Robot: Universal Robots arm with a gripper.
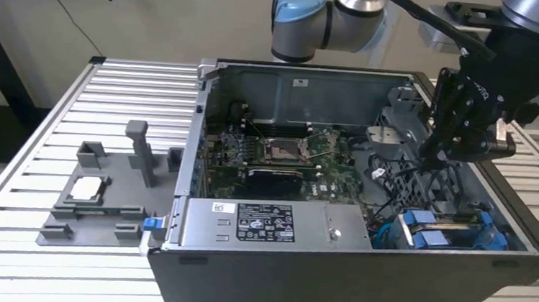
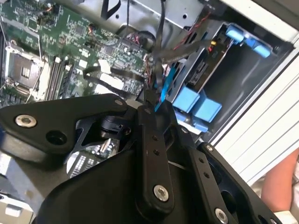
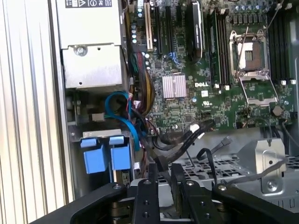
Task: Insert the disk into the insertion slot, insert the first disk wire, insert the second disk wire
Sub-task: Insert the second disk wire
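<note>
Gripper [image 2: 153, 101] is pinched together on the black wire [image 2: 164, 81], the disk [image 1: 448, 230] sits seated in the insertion slot [image 2: 223, 58] just past my tips, so I line the plug square, push slowly and avoid the black cables [image 3: 182, 137] beside the tips.

Gripper [image 2: 152, 103] at black wire [image 2: 162, 88], near disk [image 2: 204, 70] in insertion slot [image 2: 232, 59].

Plain beige wall [image 1: 165, 13] behind; ribbed aluminium table [image 1: 130, 89] below; soft, even light.
</note>
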